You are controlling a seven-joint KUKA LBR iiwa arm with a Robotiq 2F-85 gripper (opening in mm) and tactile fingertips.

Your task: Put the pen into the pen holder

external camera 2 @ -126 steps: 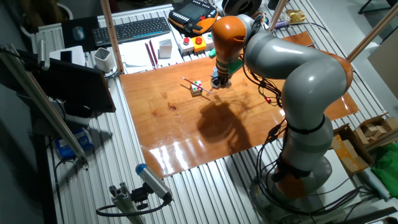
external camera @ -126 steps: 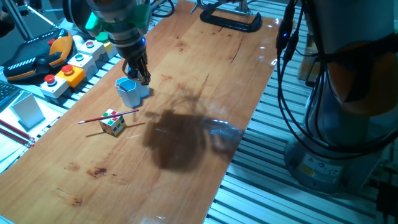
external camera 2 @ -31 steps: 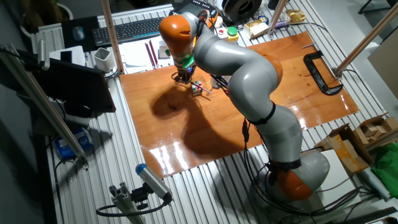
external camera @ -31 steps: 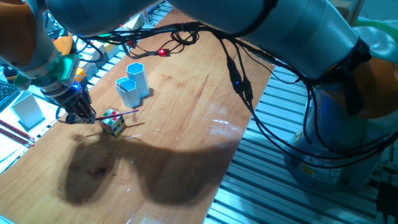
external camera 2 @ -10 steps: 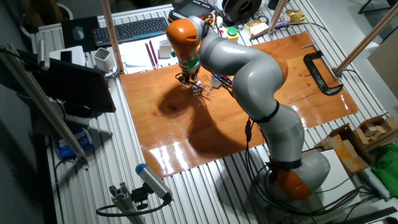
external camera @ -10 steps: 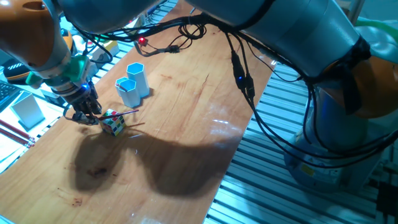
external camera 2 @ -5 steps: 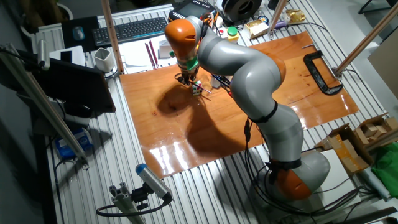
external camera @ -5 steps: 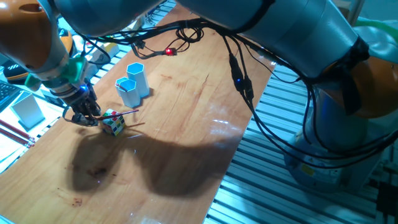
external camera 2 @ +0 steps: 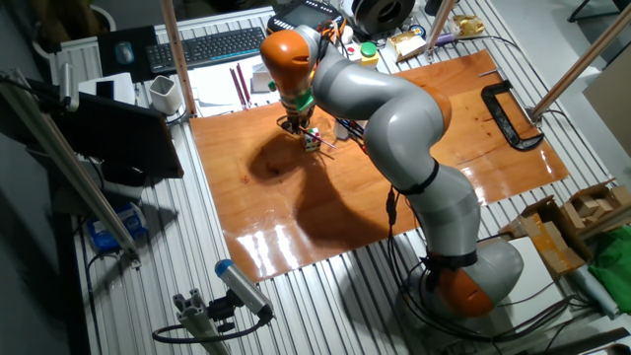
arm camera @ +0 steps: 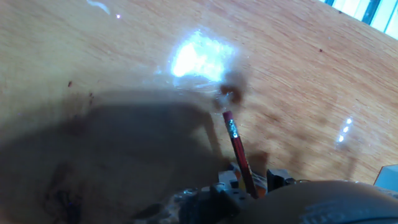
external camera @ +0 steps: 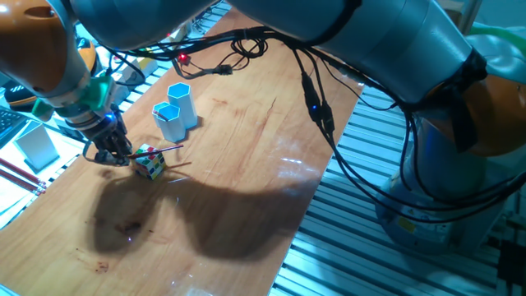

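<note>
The pen [external camera: 160, 149] is a thin red stick lying across a small coloured cube [external camera: 150, 163] left of the middle of the table. My gripper [external camera: 111, 154] is down at the pen's left end and closing on it. In the hand view the pen [arm camera: 238, 151] runs out from between the fingers [arm camera: 222, 188], its short end just above the wood. Two light-blue hexagonal cups stand close together behind the cube. The rear one looks taller. The front one is the pen holder [external camera: 169, 122]. In the other fixed view my gripper [external camera 2: 296, 126] is beside the cube [external camera 2: 313, 139].
A control box with coloured buttons [external camera: 140, 62] and a grey block [external camera: 37, 144] lie off the table's left edge. Cables with a red light [external camera: 238, 45] hang over the far part of the table. A black clamp [external camera 2: 508, 108] sits at the far end.
My gripper has moved down and across to the pen's left end. The pen, the cube and both cups stay where they were.
</note>
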